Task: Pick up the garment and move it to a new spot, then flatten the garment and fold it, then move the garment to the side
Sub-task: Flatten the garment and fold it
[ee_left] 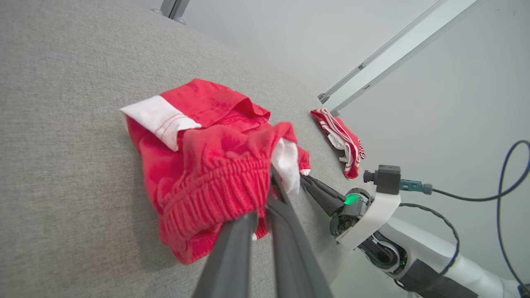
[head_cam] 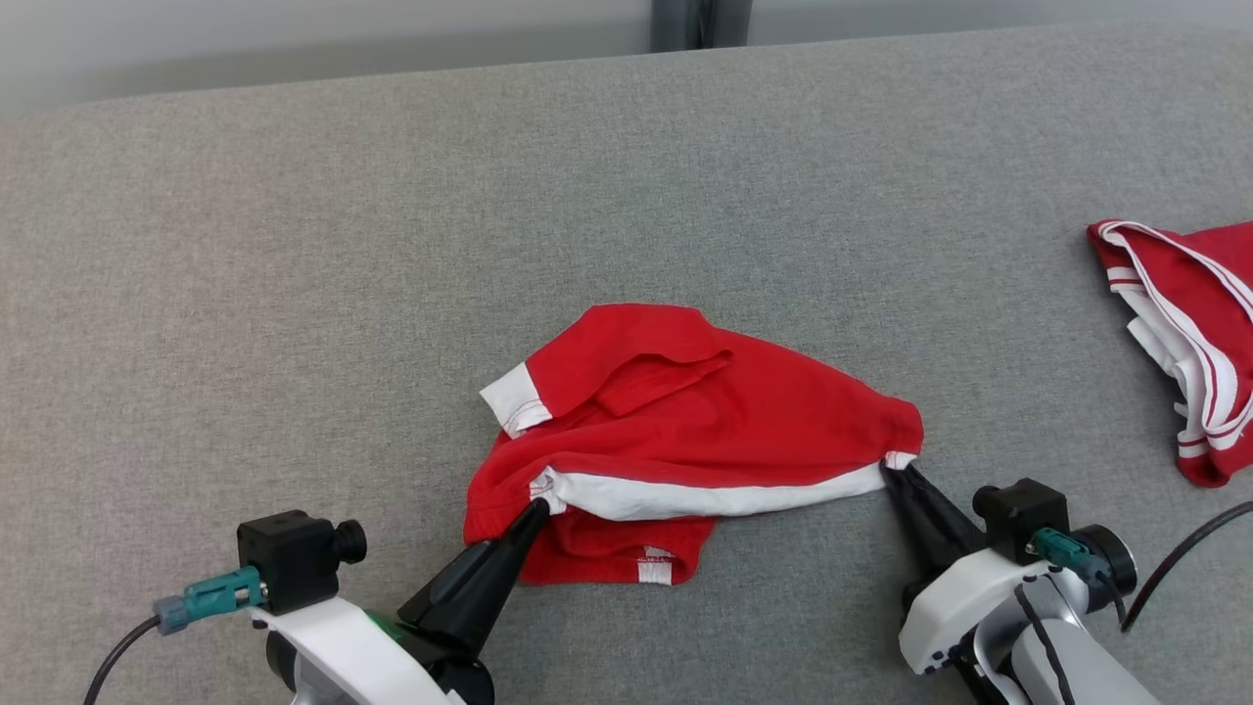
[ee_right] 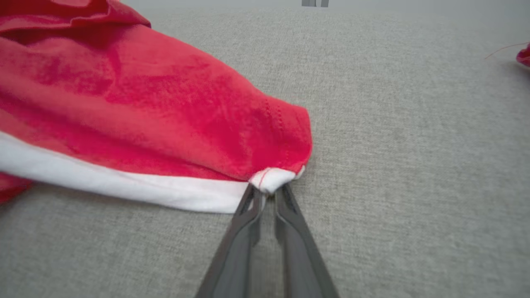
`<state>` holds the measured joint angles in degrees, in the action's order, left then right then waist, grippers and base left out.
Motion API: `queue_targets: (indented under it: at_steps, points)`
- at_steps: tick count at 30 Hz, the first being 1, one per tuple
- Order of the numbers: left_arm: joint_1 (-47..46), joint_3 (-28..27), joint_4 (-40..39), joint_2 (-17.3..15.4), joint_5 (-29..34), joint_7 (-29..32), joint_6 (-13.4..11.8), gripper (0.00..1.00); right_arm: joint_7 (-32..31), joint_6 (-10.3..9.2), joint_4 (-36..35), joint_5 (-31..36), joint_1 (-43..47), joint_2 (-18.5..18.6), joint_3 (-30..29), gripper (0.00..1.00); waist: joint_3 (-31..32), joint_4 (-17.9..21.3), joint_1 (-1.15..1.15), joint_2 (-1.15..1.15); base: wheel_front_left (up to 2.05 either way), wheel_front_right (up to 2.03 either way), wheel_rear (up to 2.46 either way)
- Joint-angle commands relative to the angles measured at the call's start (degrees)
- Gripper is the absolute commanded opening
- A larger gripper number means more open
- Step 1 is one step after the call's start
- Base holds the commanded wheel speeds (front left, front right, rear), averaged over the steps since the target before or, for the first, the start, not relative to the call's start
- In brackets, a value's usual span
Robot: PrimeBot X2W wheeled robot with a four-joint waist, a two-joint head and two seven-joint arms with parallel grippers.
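A red garment [head_cam: 685, 411] with white trim lies crumpled on the grey table [head_cam: 294, 294], a white band stretched along its near edge. My left gripper [head_cam: 536, 507] is shut on the band's left end, beside the elastic waist; in the left wrist view the fingertips [ee_left: 271, 182] pinch the garment [ee_left: 207, 165] there. My right gripper [head_cam: 896, 470] is shut on the band's right corner. The right wrist view shows that gripper [ee_right: 269, 191] with a small white fold of the garment [ee_right: 165, 116] caught between the tips.
Another red and white garment [head_cam: 1189, 333] lies at the table's right edge, also seen as a small heap [ee_left: 341, 140] in the left wrist view. A dark cable [head_cam: 1175, 558] hangs by my right arm. The table's far edge meets a pale wall.
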<state>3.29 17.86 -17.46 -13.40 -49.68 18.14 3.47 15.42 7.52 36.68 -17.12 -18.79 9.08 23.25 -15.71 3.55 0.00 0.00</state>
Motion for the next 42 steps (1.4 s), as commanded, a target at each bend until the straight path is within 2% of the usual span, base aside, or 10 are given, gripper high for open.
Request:
queue_targets:
  at_steps: [1,6,11,15,19,23,25,28,36,42]
  points:
    - [-0.49,-0.06,-0.07,-0.21,-0.32,0.13,-0.14,0.00,-0.54,-0.10,1.10,-0.80,-0.37,0.35,-0.11,0.00,0.04,0.12,0.00,0.00,0.00,0.00,0.00]
    - [-2.74,-0.70,-2.20,-1.05,-0.42,0.50,0.53,0.00,-0.30,-0.02,-6.39,-6.85,-1.64,0.35,-2.76,0.00,0.35,0.30,0.00,0.00,0.00,0.00,0.00]
    - [-8.76,-2.64,-7.62,-2.30,-1.69,2.36,0.77,0.00,-1.51,-0.03,-23.03,-17.37,-2.62,4.57,-5.60,0.00,-0.29,0.99,0.00,0.00,0.00,0.00,0.00]
    - [-18.77,-3.73,-9.78,-3.69,-3.87,7.28,0.71,0.00,-7.68,-0.02,-37.26,-25.16,-5.80,7.66,-9.95,0.00,-2.74,1.29,0.00,0.00,0.00,0.00,0.00]
    - [-32.59,-5.35,-5.84,-4.31,-6.90,12.98,-0.84,0.00,-15.72,-0.02,-43.84,-29.92,-13.78,7.77,-14.71,0.00,-6.01,1.80,0.00,0.00,0.00,0.00,0.00]
    - [-44.20,-5.96,1.32,-3.78,-7.78,16.15,-2.12,0.00,-20.49,-0.02,-43.20,-27.24,-23.15,6.88,-17.41,0.00,-8.94,2.04,0.00,0.00,0.00,0.00,0.00]
    - [-56.55,-6.45,10.72,-3.06,-5.85,16.75,-3.71,0.00,-23.81,-0.02,-38.40,-24.60,-34.21,2.58,-19.50,0.00,-12.63,2.51,0.00,0.00,0.00,0.00,0.00]
    - [-64.78,-7.00,18.20,-1.72,-3.66,14.39,-4.14,0.00,-23.82,-0.01,-33.01,-21.52,-42.58,-0.52,-21.84,0.00,-15.28,2.69,0.00,0.00,0.00,0.00,0.00]
    - [-89.07,-7.38,43.44,-0.17,8.21,-7.79,0.36,0.00,-9.36,-0.18,-12.45,-13.56,-67.37,-5.66,-30.24,0.00,-22.93,5.11,0.00,0.00,0.00,0.00,0.00]
    - [-91.88,-4.85,56.46,0.60,11.46,-22.13,3.29,0.00,-3.40,-0.16,-5.41,-17.66,-65.12,-5.80,-22.81,0.00,-26.76,5.39,0.00,0.00,0.00,0.00,0.00]
